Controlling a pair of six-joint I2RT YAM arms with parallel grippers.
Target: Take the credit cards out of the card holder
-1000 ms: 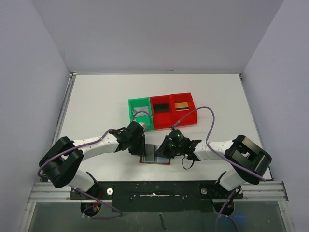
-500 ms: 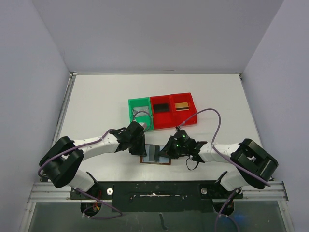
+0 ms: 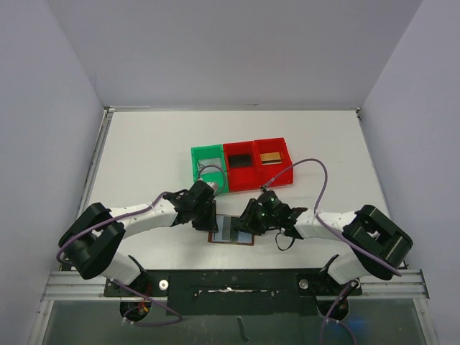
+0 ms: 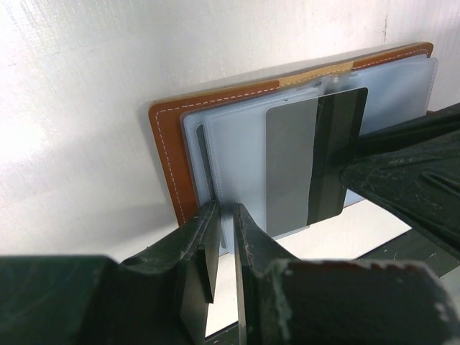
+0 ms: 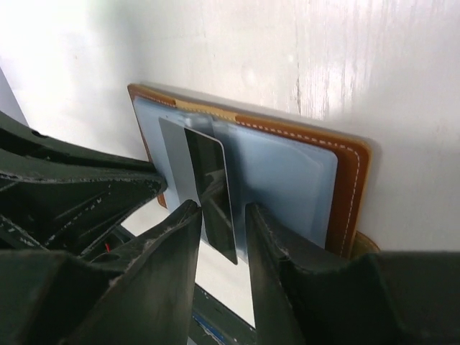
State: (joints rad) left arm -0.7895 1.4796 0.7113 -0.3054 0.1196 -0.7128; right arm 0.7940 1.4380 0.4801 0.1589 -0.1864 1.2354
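Observation:
The brown leather card holder lies open on the table between my two grippers. It shows in the left wrist view and the right wrist view with pale blue-grey sleeves. A silver-grey and black credit card sticks part way out of a sleeve, over the holder's middle. My left gripper is pinched on the edge of the left sleeve panel. My right gripper is open, its fingers astride the card's free end; the card lies between them.
A green bin and two red bins stand in a row just behind the holder. The middle bin holds a black card, the right one a gold card. A purple cable loops over the green bin.
My right gripper has shifted a little right. The left gripper and the holder have stayed in place.

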